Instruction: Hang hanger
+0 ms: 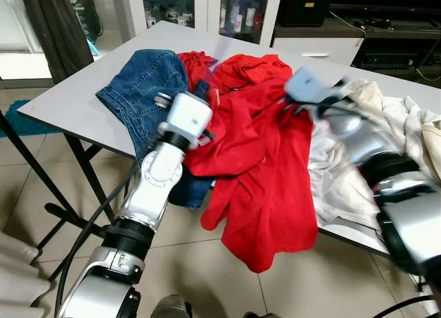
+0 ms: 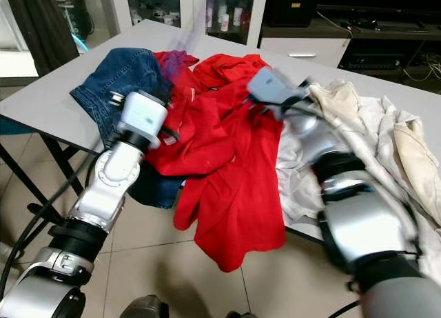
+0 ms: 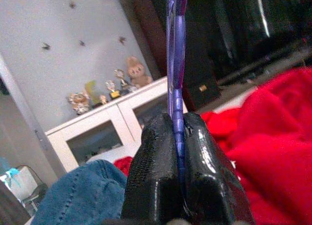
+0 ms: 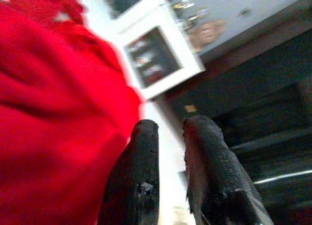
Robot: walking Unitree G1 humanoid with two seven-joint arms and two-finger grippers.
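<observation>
A thin purple hanger [image 3: 175, 49] stands upright, and my left gripper [image 3: 176, 118] is shut on its lower part. In the left eye view that gripper [image 1: 201, 89] sits over the table's near left side, between blue jeans [image 1: 145, 83] and a big red garment [image 1: 262, 159] that droops over the front edge. The hanger [image 1: 222, 50] shows there as a faint purple streak. My right arm [image 1: 358, 138] is blurred above the red garment's right side. My right gripper [image 4: 170, 128] has its fingers a little apart with nothing between them, beside the red cloth.
The grey table [image 1: 69, 97] also carries a heap of white and cream clothes [image 1: 344, 180] on the right. Behind it stand a white glass-door cabinet [image 1: 234, 11] and a dark TV stand [image 1: 386, 35]. A dark curtain [image 1: 52, 28] hangs far left. Tiled floor lies below.
</observation>
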